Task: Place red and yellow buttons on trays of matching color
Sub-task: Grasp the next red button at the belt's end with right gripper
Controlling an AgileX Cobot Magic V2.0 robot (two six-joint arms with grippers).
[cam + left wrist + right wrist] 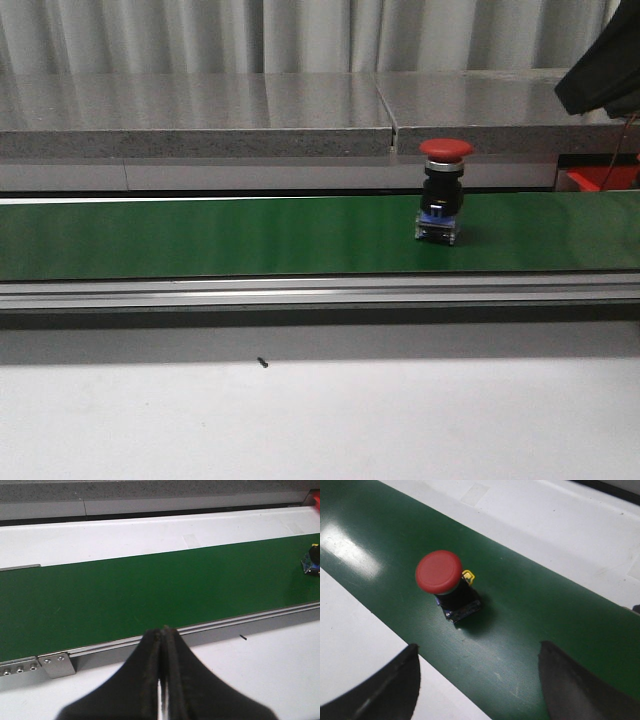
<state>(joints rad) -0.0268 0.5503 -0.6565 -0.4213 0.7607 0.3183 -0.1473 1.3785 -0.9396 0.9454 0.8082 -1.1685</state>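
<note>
Front view shows a red mushroom-head push button [443, 203] standing upright on the green conveyor belt [200, 238], toward the right side of the belt, its red cap on top, a black body below and a small blue and clear base touching the belt. Behind the belt runs a grey stone-like ledge [200, 115] with pale curtains above it, and in front lies a white table surface [400, 420] with a tiny dark speck [262, 363] on it. Part of the right arm [605, 70] hangs dark in the upper right corner. Seen from the right wrist, the right gripper [480, 680] hovers over the belt near the button [447, 586] with its two fingers spread wide apart, holding nothing and not touching it. Seen from the left wrist, the left gripper [162, 675] has its fingers pressed together on nothing, above the white table edge, with the button [313, 562] far off at the belt's end.
</note>
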